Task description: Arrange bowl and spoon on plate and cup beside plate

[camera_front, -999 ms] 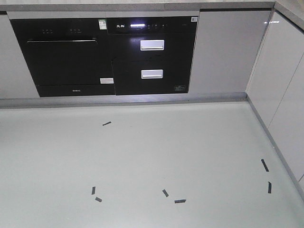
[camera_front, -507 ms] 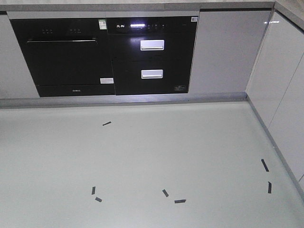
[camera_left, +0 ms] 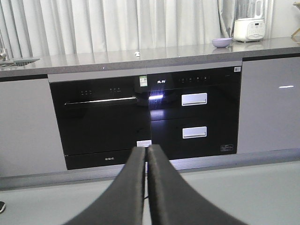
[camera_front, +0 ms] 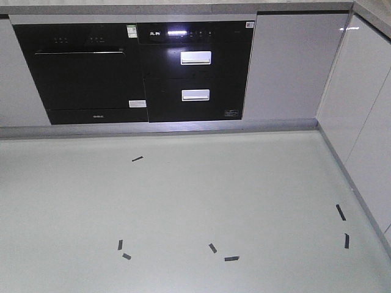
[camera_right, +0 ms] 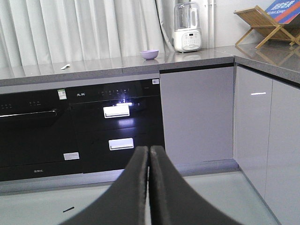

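A small lavender bowl [camera_left: 221, 42] sits far off on the grey countertop [camera_left: 140, 58], beside a blender; the right wrist view also has the bowl [camera_right: 149, 54]. A short pale spoon [camera_right: 65, 67] lies on the same counter further left, a tiny white shape in the left wrist view, spoon [camera_left: 136, 54]. The plate and the cup are out of view. My left gripper [camera_left: 146, 149] is shut with nothing between its fingers, held low above the floor and facing the cabinets. My right gripper [camera_right: 149, 149] is likewise shut and empty. Neither gripper shows in the front view.
Black built-in appliances [camera_front: 134, 70] and grey cabinet doors [camera_front: 287, 67] stand ahead, with white cabinets [camera_front: 366, 122] along the right. Short black tape marks [camera_front: 212, 248] dot the pale floor. A blender [camera_right: 187, 27] and a wooden rack [camera_right: 267, 23] stand on the counter.
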`<state>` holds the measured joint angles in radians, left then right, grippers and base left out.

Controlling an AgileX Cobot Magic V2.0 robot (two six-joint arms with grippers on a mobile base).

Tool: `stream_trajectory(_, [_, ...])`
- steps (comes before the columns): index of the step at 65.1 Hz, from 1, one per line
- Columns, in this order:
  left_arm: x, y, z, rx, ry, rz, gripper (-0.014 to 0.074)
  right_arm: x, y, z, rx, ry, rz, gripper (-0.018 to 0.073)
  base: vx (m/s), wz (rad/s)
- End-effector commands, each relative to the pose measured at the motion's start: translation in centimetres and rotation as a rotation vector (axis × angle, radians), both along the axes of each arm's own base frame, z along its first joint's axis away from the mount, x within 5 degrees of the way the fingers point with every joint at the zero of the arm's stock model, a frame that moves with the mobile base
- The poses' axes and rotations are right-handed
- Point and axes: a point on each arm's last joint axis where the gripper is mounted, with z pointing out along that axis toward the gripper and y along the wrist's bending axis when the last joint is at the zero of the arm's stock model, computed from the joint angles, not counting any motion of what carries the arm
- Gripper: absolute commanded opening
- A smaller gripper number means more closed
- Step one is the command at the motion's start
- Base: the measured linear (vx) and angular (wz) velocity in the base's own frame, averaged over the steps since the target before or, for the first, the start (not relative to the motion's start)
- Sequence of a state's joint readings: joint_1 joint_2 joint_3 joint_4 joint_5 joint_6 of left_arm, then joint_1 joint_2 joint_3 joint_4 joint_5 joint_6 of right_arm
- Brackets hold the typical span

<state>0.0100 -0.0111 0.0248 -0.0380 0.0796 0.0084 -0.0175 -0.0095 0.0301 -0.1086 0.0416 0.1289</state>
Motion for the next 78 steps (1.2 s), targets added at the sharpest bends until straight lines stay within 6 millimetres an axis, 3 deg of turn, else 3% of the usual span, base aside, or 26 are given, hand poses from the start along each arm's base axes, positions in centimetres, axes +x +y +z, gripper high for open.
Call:
stream_trajectory(1, [-0.01, 0.04, -0.33, -0.009, -0.054, 0.005, -0.0006, -0.09, 0.04, 0.29, -0.018, -0.073, 0.001, -0.0002, 0.00, 0.00])
stream_trajectory(78, [-0.01, 0.04, -0.33, -0.009, -0.054, 0.005, -0.0006, -0.09, 0.04, 0.29, -0.018, -0.073, 0.001, -0.0002, 0.02, 0.00])
